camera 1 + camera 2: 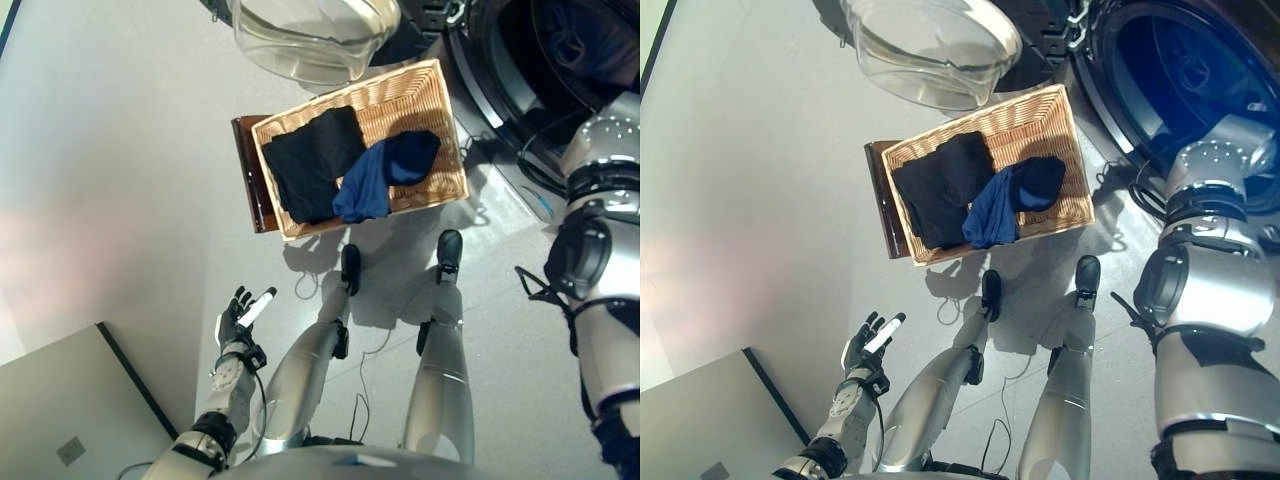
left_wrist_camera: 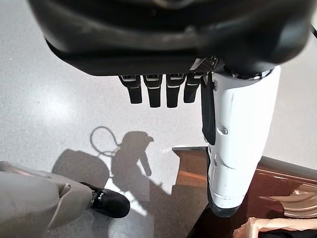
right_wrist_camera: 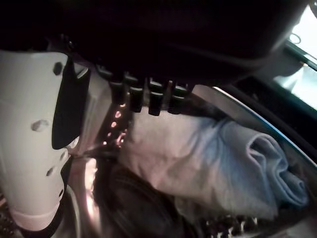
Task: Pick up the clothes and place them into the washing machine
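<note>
A wicker basket [image 1: 425, 80] rests on a low brown stand [image 1: 250, 180] in front of me. It holds a folded black garment [image 1: 310, 160] and a crumpled dark blue garment [image 1: 375, 180]. The washing machine's drum [image 1: 1200, 70] gapes at the upper right, and my right arm reaches into it. Inside, my right hand [image 3: 148, 96] is open, its fingers straight above a pale blue-grey cloth [image 3: 218, 158] that lies loose on the drum wall. My left hand [image 1: 238, 318] hangs low at the left over the floor, open and holding nothing.
The washer's clear round door [image 1: 310, 35] stands swung out over the basket's far edge. A grey box with a dark edge [image 1: 70, 420] occupies the lower left corner. Grey floor [image 1: 120, 200] spreads to the left of the basket.
</note>
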Controlling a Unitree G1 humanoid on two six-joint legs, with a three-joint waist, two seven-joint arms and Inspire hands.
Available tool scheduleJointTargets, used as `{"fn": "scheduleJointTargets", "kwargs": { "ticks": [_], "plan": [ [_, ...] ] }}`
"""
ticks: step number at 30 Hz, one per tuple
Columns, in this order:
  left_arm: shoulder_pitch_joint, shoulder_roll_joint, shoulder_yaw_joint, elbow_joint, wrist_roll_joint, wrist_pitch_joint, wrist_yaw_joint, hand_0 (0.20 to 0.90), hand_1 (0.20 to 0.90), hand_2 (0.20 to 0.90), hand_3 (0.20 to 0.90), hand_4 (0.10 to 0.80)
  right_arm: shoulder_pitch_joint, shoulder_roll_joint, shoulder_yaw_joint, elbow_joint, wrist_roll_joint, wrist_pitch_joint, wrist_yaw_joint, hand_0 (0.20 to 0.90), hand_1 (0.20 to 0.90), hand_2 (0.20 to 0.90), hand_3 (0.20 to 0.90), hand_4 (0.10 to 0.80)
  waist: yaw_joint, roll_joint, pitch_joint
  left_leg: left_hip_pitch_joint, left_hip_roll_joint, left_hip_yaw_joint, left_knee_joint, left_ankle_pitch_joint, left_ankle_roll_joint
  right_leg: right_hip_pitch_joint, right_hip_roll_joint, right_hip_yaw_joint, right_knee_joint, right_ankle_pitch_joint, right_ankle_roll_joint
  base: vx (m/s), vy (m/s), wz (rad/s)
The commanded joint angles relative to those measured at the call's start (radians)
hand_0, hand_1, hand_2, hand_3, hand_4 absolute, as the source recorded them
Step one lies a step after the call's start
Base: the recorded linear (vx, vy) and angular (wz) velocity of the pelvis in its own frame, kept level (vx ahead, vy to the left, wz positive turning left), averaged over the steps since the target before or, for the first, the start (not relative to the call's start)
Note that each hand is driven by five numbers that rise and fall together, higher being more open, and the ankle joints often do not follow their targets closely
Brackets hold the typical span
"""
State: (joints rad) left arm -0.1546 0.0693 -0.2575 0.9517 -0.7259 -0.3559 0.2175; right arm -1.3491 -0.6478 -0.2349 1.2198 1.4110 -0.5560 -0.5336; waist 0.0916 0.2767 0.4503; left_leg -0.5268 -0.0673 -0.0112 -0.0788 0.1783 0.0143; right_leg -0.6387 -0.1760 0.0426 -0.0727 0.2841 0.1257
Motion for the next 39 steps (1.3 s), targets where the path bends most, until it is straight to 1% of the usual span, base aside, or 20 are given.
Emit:
{"fn": "scheduleJointTargets", "kwargs": {
  "ticks": [1, 3, 4, 6, 8, 9, 11, 15, 17, 18, 19, 20, 25, 31, 35, 39],
  "plan": [
    [0.006, 0.066, 0.008, 0.078, -0.019, -0.038, 0.031, 0.9, 0.9, 0.9, 0.9, 0.8, -0.14, -0.135, 0.228, -0.038, -0.257, 0.036, 0.0, 0.9, 0.9, 0.9, 0.9, 0.8, 0.005, -0.015, -0.061, 0.022, 0.028, -0.028, -0.009, -0.065, -0.102, 0.003, 0.015, 0.013, 0.16, -0.176, 0.015, 0.0, 0.0, 0.0],
    [0.006, 0.072, 0.012, 0.072, -0.013, -0.042, 0.032, 0.9, 0.9, 0.9, 0.9, 0.8, -0.138, -0.132, 0.285, -0.038, -0.363, 0.077, -0.013, 0.9, 0.9, 0.9, 0.9, 0.8, 0.005, -0.021, -0.057, 0.024, 0.03, -0.027, -0.009, -0.069, -0.102, 0.006, 0.016, 0.013, 0.159, -0.18, 0.015, -0.017, -0.003, 0.0],
    [0.005, 0.072, 0.019, 0.066, -0.007, -0.048, 0.033, 0.9, 0.9, 0.9, 0.9, 0.8, -0.135, -0.126, 0.335, -0.047, -0.465, 0.114, -0.032, 0.9, 0.9, 0.9, 0.9, 0.8, 0.002, -0.025, -0.051, 0.019, 0.031, -0.025, -0.009, -0.06, -0.103, 0.002, 0.017, 0.013, 0.159, -0.17, 0.014, 0.0, 0.0, 0.0],
    [0.001, 0.074, 0.027, 0.05, 0.004, -0.059, 0.04, 0.9, 0.9, 0.9, 0.9, 0.8, -0.106, -0.114, 0.394, -0.076, -0.607, 0.144, -0.06, 0.9, 0.9, 0.9, 0.9, 0.8, -0.003, -0.034, -0.04, 0.022, 0.035, -0.023, -0.009, -0.062, -0.103, 0.004, 0.02, 0.013, 0.161, -0.172, 0.013, -0.039, -0.019, -0.03],
    [-0.006, 0.071, 0.039, 0.025, 0.019, -0.073, 0.051, 0.9, 0.9, 0.9, 0.9, 0.8, -0.052, -0.082, 0.444, -0.132, -0.774, 0.186, -0.085, 0.9, 0.9, 0.9, 0.9, 0.8, -0.013, -0.045, -0.027, 0.02, 0.039, -0.021, -0.009, -0.056, -0.102, 0.001, 0.025, 0.011, 0.163, -0.167, 0.011, -0.049, -0.026, -0.04],
    [-0.008, 0.07, 0.044, 0.014, 0.024, -0.08, 0.055, 0.9, 0.9, 0.9, 0.9, 0.8, -0.033, -0.065, 0.447, -0.146, -0.821, 0.194, -0.099, 0.9, 0.9, 0.9, 0.9, 0.8, -0.016, -0.05, -0.025, 0.014, 0.04, -0.02, -0.009, -0.049, -0.102, -0.005, 0.027, 0.012, 0.161, -0.159, 0.011, -0.03, -0.028, -0.04],
    [-0.013, 0.071, 0.056, 0.002, 0.031, -0.091, 0.067, 0.9, 0.9, 0.9, 0.9, 0.8, -0.003, -0.04, 0.498, -0.165, -0.977, 0.249, -0.118, 0.9, 0.9, 0.9, 0.9, 0.8, -0.022, -0.062, -0.016, 0.017, 0.043, -0.022, -0.009, -0.049, -0.102, -0.002, 0.029, 0.011, 0.163, -0.161, 0.01, -0.026, -0.021, -0.04],
    [-0.026, 0.072, 0.072, -0.012, 0.054, -0.096, 0.084, 0.9, 0.9, 0.9, 0.9, 0.8, 0.039, 0.006, 0.557, -0.175, -1.207, 0.337, -0.149, 0.9, 0.9, 0.9, 0.9, 0.8, -0.03, -0.08, -0.006, 0.015, 0.045, -0.026, -0.009, -0.042, -0.101, 0.002, 0.032, 0.006, 0.163, -0.156, 0.008, 0.0, 0.0, 0.0],
    [-0.026, 0.074, 0.071, -0.018, 0.062, -0.1, 0.09, 0.9, 0.9, 0.9, 0.9, 0.8, 0.043, 0.011, 0.557, -0.178, -1.23, 0.337, -0.154, 0.9, 0.9, 0.9, 0.9, 0.8, -0.03, -0.084, -0.008, 0.011, 0.045, -0.027, -0.009, -0.039, -0.101, 0.0, 0.032, 0.004, 0.161, -0.152, 0.008, 0.0, 0.0, 0.0],
    [-0.027, 0.074, 0.075, -0.024, 0.066, -0.101, 0.097, 0.9, 0.9, 0.9, 0.9, 0.8, 0.058, 0.044, 0.571, -0.18, -1.278, 0.361, -0.148, 0.9, 0.9, 0.9, 0.9, 0.8, -0.031, -0.092, -0.004, 0.012, 0.046, -0.031, -0.009, -0.036, -0.1, 0.004, 0.033, 0.0, 0.162, -0.152, 0.007, 0.0, 0.0, 0.0],
    [-0.026, 0.072, 0.077, -0.028, 0.071, -0.099, 0.1, 0.9, 0.9, 0.9, 0.9, 0.8, 0.07, 0.059, 0.577, -0.185, -1.311, 0.375, -0.143, 0.9, 0.9, 0.9, 0.9, 0.8, -0.032, -0.097, -0.002, 0.012, 0.046, -0.034, -0.009, -0.034, -0.1, 0.006, 0.034, -0.002, 0.163, -0.152, 0.006, 0.0, 0.0, 0.0],
    [-0.028, 0.072, 0.079, -0.027, 0.076, -0.097, 0.104, 0.9, 0.9, 0.9, 0.9, 0.8, 0.077, 0.071, 0.572, -0.187, -1.325, 0.377, -0.147, 0.9, 0.9, 0.9, 0.9, 0.8, -0.033, -0.101, 0.0, 0.013, 0.047, -0.036, -0.009, -0.034, -0.1, 0.008, 0.035, -0.004, 0.164, -0.152, 0.006, 0.0, 0.0, 0.0],
    [-0.041, 0.075, 0.085, -0.023, 0.093, -0.094, 0.118, 0.9, 0.9, 0.9, 0.9, 0.8, 0.093, 0.164, 0.617, -0.18, -1.449, 0.417, -0.139, 0.9, 0.9, 0.9, 0.9, 0.8, -0.033, -0.121, 0.007, 0.018, 0.052, -0.043, -0.009, -0.031, -0.1, 0.018, 0.039, -0.012, 0.165, -0.153, 0.004, 0.0, -0.001, 0.01],
    [-0.062, 0.077, 0.094, -0.008, 0.117, -0.088, 0.135, 0.9, 0.9, 0.9, 0.9, 0.8, 0.094, 0.26, 0.688, -0.177, -1.604, 0.461, -0.124, 0.9, 0.9, 0.9, 0.9, 0.8, -0.035, -0.146, 0.009, 0.032, 0.057, -0.048, -0.009, -0.029, -0.101, 0.037, 0.041, -0.019, 0.168, -0.155, 0.002, 0.004, -0.005, 0.06],
    [-0.078, 0.078, 0.094, 0.018, 0.131, -0.089, 0.14, 0.9, 0.9, 0.9, 0.9, 0.8, 0.088, 0.307, 0.791, -0.143, -1.744, 0.483, -0.079, 0.9, 0.9, 0.9, 0.9, 0.8, -0.029, -0.162, 0.004, 0.044, 0.058, -0.056, -0.009, -0.028, -0.103, 0.056, 0.038, -0.028, 0.164, -0.155, 0.003, 0.003, 0.0, 0.03],
    [-0.082, 0.086, 0.1, 0.038, 0.145, -0.088, 0.129, 0.9, 0.9, 0.9, 0.9, 0.8, 0.077, 0.326, 0.908, -0.13, -1.907, 0.505, -0.024, 0.9, 0.9, 0.9, 0.9, 0.8, -0.023, -0.179, 0.002, 0.053, 0.061, -0.063, -0.009, -0.029, -0.104, 0.067, 0.039, -0.035, 0.163, -0.157, 0.002, 0.0, -0.005, -0.04]
  ]
}}
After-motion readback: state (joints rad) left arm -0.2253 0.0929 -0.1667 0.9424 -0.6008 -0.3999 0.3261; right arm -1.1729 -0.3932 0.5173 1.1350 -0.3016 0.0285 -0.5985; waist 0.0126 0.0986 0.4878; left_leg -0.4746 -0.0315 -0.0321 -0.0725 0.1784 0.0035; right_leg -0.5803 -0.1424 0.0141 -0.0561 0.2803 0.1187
